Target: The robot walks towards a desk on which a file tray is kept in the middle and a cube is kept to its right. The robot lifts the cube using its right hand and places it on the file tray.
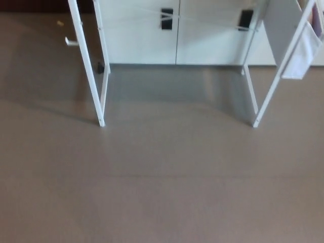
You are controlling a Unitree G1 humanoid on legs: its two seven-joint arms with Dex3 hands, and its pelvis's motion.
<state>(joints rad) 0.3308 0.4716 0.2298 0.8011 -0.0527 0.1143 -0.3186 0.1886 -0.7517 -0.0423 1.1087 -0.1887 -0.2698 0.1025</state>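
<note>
view: head camera looks down at mostly bare floor, blurry
floor: flat grey-brown floor, fills the lower two thirds, faint shadows under the frame
surface: only its legs show; the top is cut off by the upper edge
left white metal leg pair: thin slanted tubes, feet on the floor at picture left
right white metal leg pair: same kind, feet on the floor at picture right, well apart from the left pair
white cabinet front: behind the legs, two doors shut, contents cannot tell
black door handles: one near the middle seam, one further right
white fabric pouch: hangs at the far right beside the right legs, a bit of purple at its top; what is in it cannot tell
small black object: on the floor just beside the rear left leg, too blurred to name
file tray: out of frame, contents cannot tell
cube: out of frame, position cannot tell
left hand: outside the picture, fingers cannot tell
right hand: outside the picture, fingers cannot tell
</note>
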